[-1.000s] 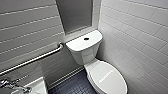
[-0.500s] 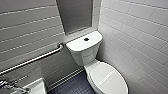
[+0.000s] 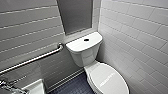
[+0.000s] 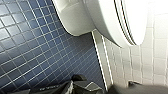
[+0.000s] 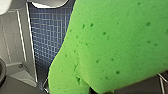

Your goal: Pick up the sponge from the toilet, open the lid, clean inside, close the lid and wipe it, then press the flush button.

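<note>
Bright green porous flat sponge (image 5: 117,45) sits close up at the right wrist, above the blue tiled floor (image 5: 50,32). It hides the right jaws, so grip cannot be told; left jaws are open and empty. White ceramic toilet (image 3: 85,53): white oval lid (image 3: 108,80) down, dark round flush button (image 3: 86,39) on tank top.

Open floor (image 3: 75,86) left of the toilet (image 3: 85,53); tiled wall (image 3: 140,45) close on the right, grab bar (image 3: 35,59) jutting far left, sink (image 3: 35,88) near left.

Chrome grab bar (image 3: 37,58) on grey tiled wall (image 3: 27,27); dark blue mosaic floor (image 3: 75,86); white sink corner (image 3: 35,88) near bar's lower end.
</note>
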Robot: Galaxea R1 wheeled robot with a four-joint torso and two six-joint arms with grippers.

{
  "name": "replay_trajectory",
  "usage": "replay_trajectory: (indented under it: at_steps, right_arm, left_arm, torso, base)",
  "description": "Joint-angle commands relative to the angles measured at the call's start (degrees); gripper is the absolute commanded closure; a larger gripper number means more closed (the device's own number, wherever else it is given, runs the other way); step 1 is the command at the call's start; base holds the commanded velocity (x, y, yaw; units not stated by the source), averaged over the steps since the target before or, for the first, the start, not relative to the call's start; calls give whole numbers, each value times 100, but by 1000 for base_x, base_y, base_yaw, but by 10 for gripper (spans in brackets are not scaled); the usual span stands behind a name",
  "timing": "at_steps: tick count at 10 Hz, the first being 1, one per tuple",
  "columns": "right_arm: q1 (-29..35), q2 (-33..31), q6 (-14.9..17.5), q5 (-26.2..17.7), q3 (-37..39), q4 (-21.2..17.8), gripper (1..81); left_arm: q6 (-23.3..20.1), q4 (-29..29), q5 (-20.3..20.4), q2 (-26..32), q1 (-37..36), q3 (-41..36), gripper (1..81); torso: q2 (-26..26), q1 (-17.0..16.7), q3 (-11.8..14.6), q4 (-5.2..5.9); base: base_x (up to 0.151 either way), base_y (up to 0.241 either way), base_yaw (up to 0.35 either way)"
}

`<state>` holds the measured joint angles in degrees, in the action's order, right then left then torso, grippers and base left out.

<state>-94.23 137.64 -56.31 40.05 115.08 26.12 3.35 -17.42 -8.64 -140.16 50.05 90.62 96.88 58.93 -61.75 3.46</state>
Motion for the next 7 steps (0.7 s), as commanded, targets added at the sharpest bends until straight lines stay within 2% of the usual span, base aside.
replay_trajectory:
  at_steps: [1,4,7]
  right_arm:
    - [-57,-208,32,-164,-57,235,811]
    - [-48,-147,32,-164,22,270,811]
    - [-47,-33,32,-173,171,270,811]
  left_arm:
    - [25,-262,-366,-101,-711,-89,10]
    - [25,-815,-375,-636,-1186,201,10]
    - [43,-1017,-393,-1146,-1449,509,10]
  torso:
    - [0,0,0,0]
    - [2,0,0,0]
    - [2,2,0,0]
  base:
    - [0,0,0]
    - [0,0,0]
    - [0,0,0]
